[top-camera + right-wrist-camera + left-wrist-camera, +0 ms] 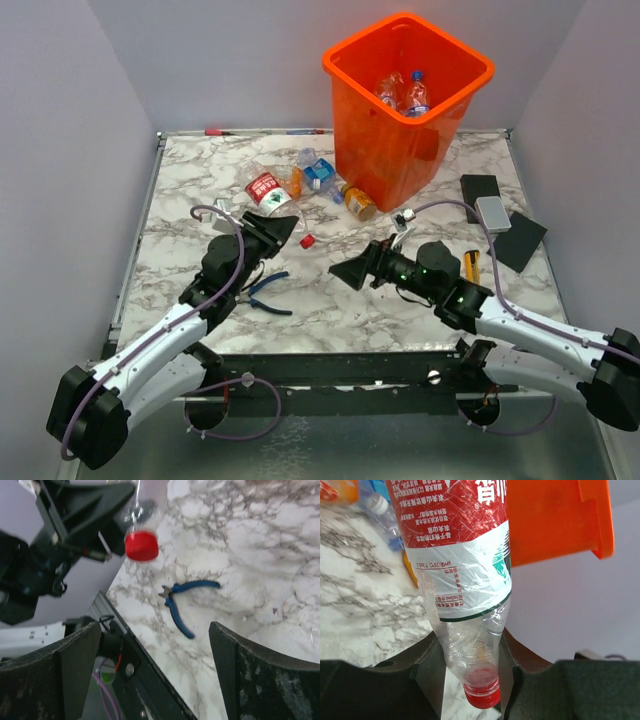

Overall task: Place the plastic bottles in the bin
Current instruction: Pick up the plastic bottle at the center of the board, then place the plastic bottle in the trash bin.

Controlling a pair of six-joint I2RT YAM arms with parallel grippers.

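Two plastic bottles [402,93] show inside the bin [385,160] in the overhead view, at the far side of the worktop [200,180]. More lie loose just left of its foot. The left end effector [275,228] is clamped on a red-labelled bottle [265,188], and the bin stands far and to the right of it. The right end effector [345,270] hangs wide and empty. Blue-handled pliers [268,292] lie by the left arm.

From the left wrist, the fingers pinch the bottle's clear neck. Its red cap [482,695] points away from the palm, and its long axis runs straight out toward the orange wall.

From the right wrist, the jaws are spread with nothing between them and the pliers lie below. The carry looks to be the right arm's, after the left hands it the bottle: up, then far-right over the rim.
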